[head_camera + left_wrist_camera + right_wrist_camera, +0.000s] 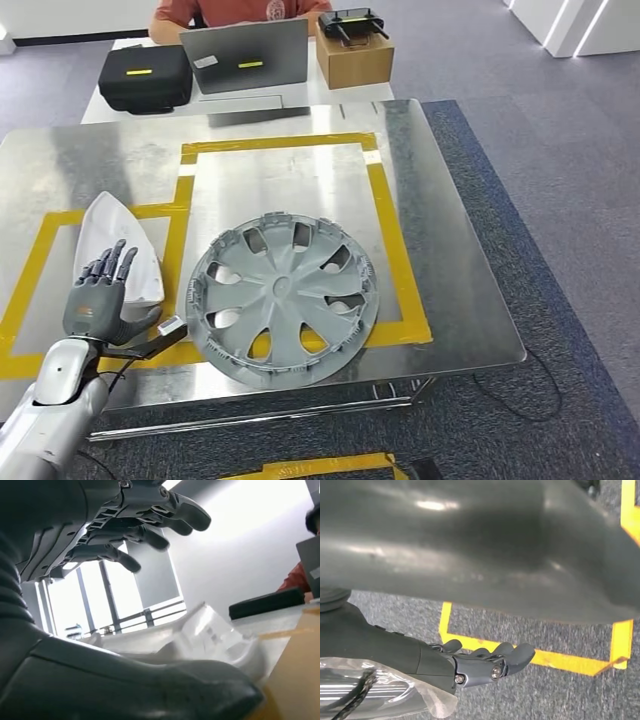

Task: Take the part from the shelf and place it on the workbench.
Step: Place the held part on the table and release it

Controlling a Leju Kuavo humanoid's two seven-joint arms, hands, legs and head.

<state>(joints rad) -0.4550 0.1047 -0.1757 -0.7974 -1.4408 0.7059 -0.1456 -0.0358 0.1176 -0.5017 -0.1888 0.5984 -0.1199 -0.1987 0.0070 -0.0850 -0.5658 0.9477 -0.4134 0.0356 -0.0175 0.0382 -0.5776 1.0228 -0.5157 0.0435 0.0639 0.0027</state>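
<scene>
We see our left hand (102, 295) raised above the near left part of the metal counter (453, 260), fingers spread and slightly curled, holding nothing. Just beyond its fingertips lies a white triangular part (113, 235), flat on the counter and overlapping the yellow tape outline (396, 250). In the left wrist view the same white part (211, 635) sits beneath the fingers (151, 537), clearly apart from them — no contact shows.

A grey wheel cover (283, 298) lies face down near the front edge of the counter, to the right of the left hand, its near rim over the yellow tape.

Our right hand (486, 662) hangs above grey carpet (546, 700) marked with yellow floor tape (561, 660); its fingers lie close together and lightly bent, with nothing in them.

Beyond the counter stands a white table with a black case (145, 76), a laptop (245, 57) and a cardboard box (355, 55) — a person in an orange top (226, 10) sits behind it.
</scene>
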